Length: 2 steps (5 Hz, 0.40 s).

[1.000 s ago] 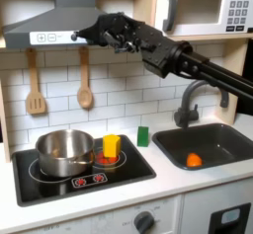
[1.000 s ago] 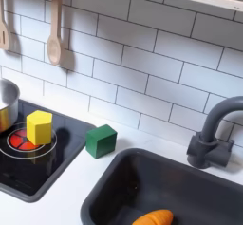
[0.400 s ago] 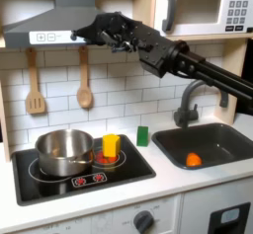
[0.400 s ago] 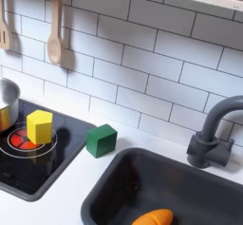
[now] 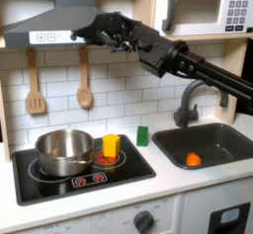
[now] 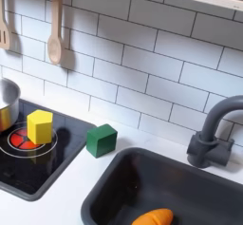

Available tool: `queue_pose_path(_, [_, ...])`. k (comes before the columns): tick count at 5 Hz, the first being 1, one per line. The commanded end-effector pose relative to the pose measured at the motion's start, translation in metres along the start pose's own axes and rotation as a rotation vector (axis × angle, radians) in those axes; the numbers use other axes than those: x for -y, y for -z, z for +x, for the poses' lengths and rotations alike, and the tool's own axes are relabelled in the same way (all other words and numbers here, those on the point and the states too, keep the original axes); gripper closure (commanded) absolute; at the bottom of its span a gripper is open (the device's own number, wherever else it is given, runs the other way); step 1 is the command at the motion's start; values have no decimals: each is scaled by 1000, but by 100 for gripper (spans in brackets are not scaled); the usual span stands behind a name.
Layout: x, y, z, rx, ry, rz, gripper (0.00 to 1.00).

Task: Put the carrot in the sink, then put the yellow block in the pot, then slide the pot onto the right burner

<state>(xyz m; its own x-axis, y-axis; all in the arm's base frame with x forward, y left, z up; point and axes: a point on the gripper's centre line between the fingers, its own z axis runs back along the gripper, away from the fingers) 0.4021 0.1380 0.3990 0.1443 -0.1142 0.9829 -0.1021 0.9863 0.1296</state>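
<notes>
**Carrot in the sink; yellow block step in hand**

Since the earlier frames a slight shift of the gripper (image 5: 87, 29) toward the upper left of the first exterior view is noted, with almost none over the last fraction of a second; the objects are unchanged. The gripper is held high in the upper left of the first exterior view, in front of the range hood's lower edge and well above the cooktop (image 5: 138, 164). Nothing is seen between its jaws, but whether they are parted or closed cannot be told at this size.

Below it, in the lower left of that view, the pot (image 5: 65, 151) is seated on the left-hand burner ring. Just beside it, toward the centre, the yellow block (image 5: 111, 146) is stood on the right burner (image 5: 112, 159), and in the second exterior view the block (image 6: 39, 126) is seen upright on the red ring (image 6: 24, 141). A green block (image 6: 101, 140) is set on the table, between cooktop and sink (image 6: 114, 186). The carrot (image 6: 153, 217) is lying on the basin floor at the bottom edge of the second exterior view.

The first step is judged done. The block step is judged to be in hand: a descent over the yellow block, jaws opened, and a grasp clear of the pot's wall are called for.
</notes>
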Motion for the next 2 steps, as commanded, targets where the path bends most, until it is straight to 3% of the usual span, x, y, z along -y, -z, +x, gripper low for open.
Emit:
queue_pose_path(1, [-3,-16,4,19,-22,-6,100])
queue_pose_path(2, [-2,-26,3,30,-37,-19,100])
